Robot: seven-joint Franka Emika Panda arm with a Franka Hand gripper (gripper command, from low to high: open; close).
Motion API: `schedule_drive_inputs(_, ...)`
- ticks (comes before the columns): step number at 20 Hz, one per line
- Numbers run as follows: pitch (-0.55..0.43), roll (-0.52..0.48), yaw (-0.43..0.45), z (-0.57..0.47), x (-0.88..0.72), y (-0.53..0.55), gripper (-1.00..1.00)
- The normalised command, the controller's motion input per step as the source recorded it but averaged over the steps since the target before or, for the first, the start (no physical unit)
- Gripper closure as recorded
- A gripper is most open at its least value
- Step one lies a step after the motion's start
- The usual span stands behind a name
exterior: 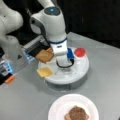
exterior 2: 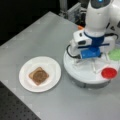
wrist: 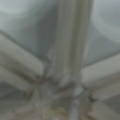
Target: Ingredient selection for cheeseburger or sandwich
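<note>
Ingredients: yellow cheese square (exterior: 44,72), toast square (exterior: 45,55), red disc (exterior: 80,52) and green leaf (exterior 2: 115,54) lie in the white sectioned tray (exterior: 80,72).
End effector (exterior: 64,65): low over the tray's middle; whether its fingers are spread or pressed together, I cannot tell. The wrist view shows only the tray's dividers.
Sandwich so far: toast with patty (exterior 2: 38,75) on the paper plate (exterior 2: 53,66), well apart on the table (exterior: 105,82).
Risk: fingers may catch a divider and shove the tray; cheese overhangs the rim and could slip off.
Writing: none readable.
</note>
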Motion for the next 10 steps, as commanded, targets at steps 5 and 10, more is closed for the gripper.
schedule_drive_inputs(5, -0.014, -0.024, 0.314, -0.09, -0.05, -0.02, -1.0)
schedule_drive_inputs(10, -0.005, -0.022, 0.276, -0.07, -0.07, -0.02, -1.0)
